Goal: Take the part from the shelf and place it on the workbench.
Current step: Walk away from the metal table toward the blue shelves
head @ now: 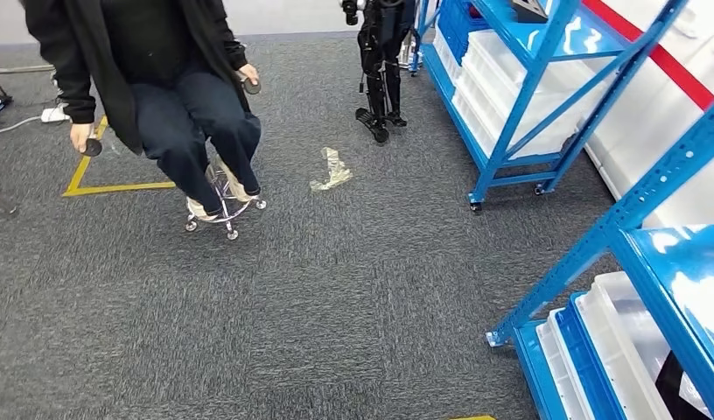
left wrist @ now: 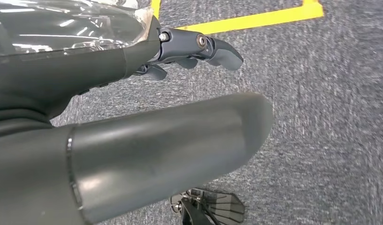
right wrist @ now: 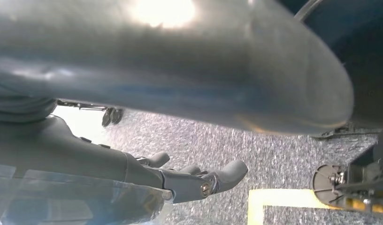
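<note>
Shelves (head: pixel 546 87) with white bins (head: pixel 625 350) stood to the right, nearer the right hand (right wrist: pixel 180 176), which hung empty, fingers loosely apart, like the left hand (left wrist: pixel 189 51); part unidentifiable.

A person (head: pixel 152 79) in dark clothes sits on a wheeled stool (head: pixel 224 203) on grey carpet (head: pixel 336 297) — crumpled clear plastic (head: pixel 332 169) nearby, yellow floor tape (head: pixel 100 179) behind.

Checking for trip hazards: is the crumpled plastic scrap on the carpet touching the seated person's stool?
Apart. The head view shows the plastic scrap lying on the carpet with a clear strip of bare grey carpet between it and the wheeled stool.
</note>
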